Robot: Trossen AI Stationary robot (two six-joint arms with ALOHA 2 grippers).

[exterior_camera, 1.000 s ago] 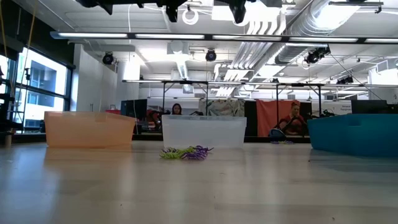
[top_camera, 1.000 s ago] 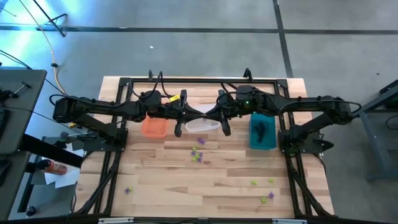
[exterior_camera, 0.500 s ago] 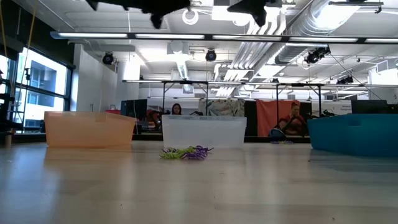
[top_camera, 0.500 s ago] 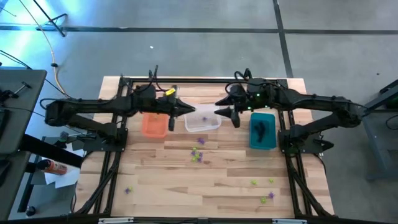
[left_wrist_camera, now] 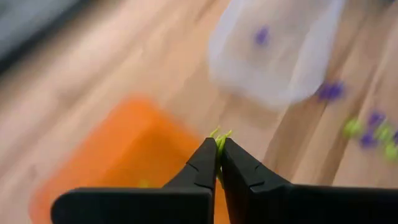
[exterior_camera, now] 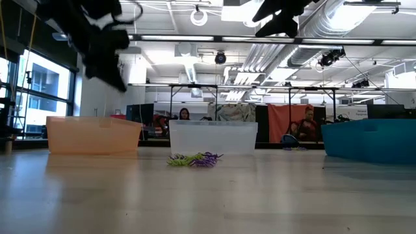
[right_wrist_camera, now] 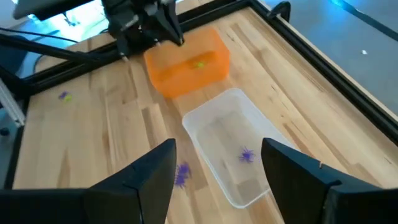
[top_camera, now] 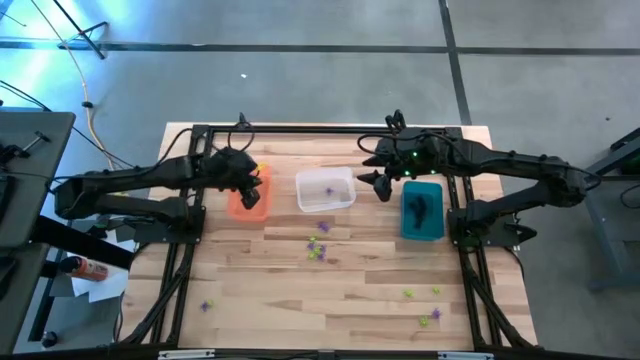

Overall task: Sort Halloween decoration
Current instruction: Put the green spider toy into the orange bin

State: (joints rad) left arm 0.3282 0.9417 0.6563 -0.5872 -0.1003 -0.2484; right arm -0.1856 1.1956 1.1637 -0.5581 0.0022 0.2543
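My left gripper is shut on a tiny yellow-green trinket and hangs over the orange bin. Another yellow-green trinket lies in that bin. My right gripper stands open and empty, high between the clear bin and the teal bin. A purple trinket rests on the clear bin's floor. Black trinkets lie in the teal bin. Loose purple and yellow-green trinkets lie on the table in front of the clear bin. My left gripper pinches the yellow-green trinket between its two fingertips; only its thin legs stick out past the tips. The fingers slant down from the table's left side. The trinket is lifted clear, above the orange bin.
More trinkets lie near the table's front right and front left. A black frame runs along the far edge and both sides. The bins stand in a row at the back; bare wood lies in front of them.
My left gripper has swung from over the clear bin toward the table's left, sunk and tipped downward, and now hangs over the orange bin, still shut. My right gripper has opened and drawn back toward the right; a purple trinket now lies in the clear bin.
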